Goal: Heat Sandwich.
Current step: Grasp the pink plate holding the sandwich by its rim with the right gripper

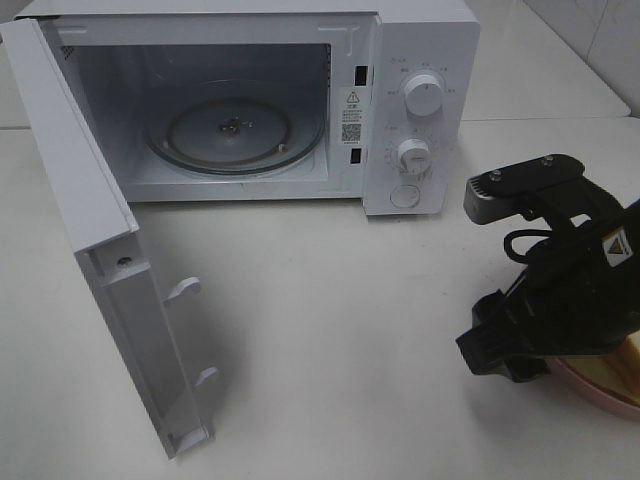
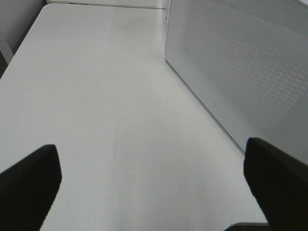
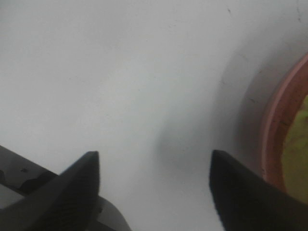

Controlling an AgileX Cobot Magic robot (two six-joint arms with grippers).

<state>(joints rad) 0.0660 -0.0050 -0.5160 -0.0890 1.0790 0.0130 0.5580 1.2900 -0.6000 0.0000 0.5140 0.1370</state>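
At 4 o'clock in the high view: pink plate [image 1: 600,392] holds the sandwich [image 1: 627,350], both mostly hidden under the right arm and cut by the frame edge. Wrist view: right claw [image 3: 154,153] open, fingers apart over the table [image 1: 330,300] just beside the plate rim, gripping nothing. Microwave [image 1: 440,40] at 12 o'clock, glass turntable [image 1: 235,130] inside; door [image 1: 110,300] swung wide toward 8 o'clock. Open tabletop at centre and 6 o'clock. Wrist view: left claw [image 2: 150,143] spread wide over the table, near a white microwave panel.

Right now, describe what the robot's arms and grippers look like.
The right arm is black, with a dark grey screwed bracket, a looping black cable and a triangular warning sticker. The right gripper and left gripper have black, blunt wedge-shaped fingers.
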